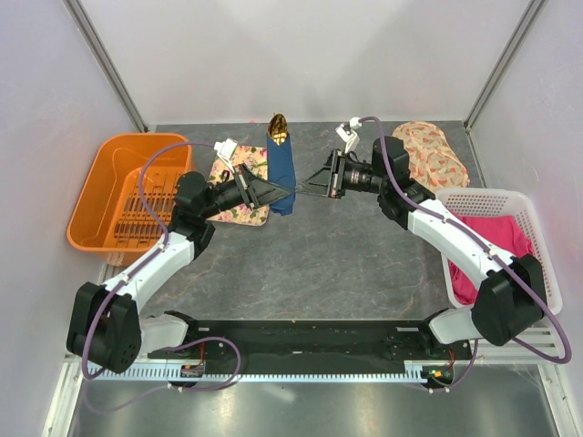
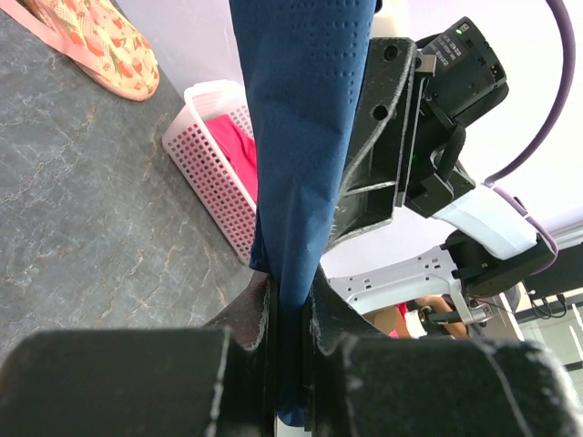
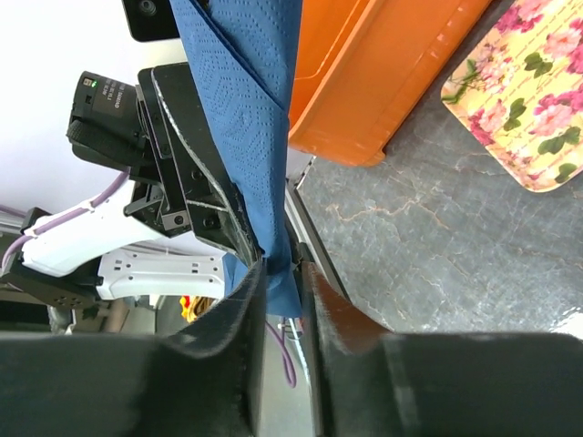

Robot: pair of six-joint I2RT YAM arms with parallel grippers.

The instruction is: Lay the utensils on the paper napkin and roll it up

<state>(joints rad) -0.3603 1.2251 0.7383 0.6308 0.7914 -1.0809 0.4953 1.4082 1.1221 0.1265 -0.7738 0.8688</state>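
Overhead, we see the paper napkin (image 1: 281, 173) wrapped into a narrow navy bundle running away from the arms, its left side over the edge of the floral tray (image 1: 235, 187). Gold tips of the utensils (image 1: 278, 125) poke out of its far end. The left gripper (image 1: 285, 191) and right gripper (image 1: 303, 188) meet at its near end from opposite sides.

From the left wrist, we find the left jaws almost together, clamping the napkin's blue end, with the right gripper facing them just beyond. The white basket (image 2: 209, 164) holding the pink cloth (image 2: 239, 150) sits behind.

From the right wrist, the jaws are slightly wider apart, at that same end, and the orange basket (image 3: 364, 82) lies behind. Neither wrist view shows any cutlery.

We judge the paper to be the weak point. If both grips close on one thin end, any pull apart could tear it. Raising this end could let the cutlery slide out the open far side, and letting go carelessly could let the wrap spring loose.
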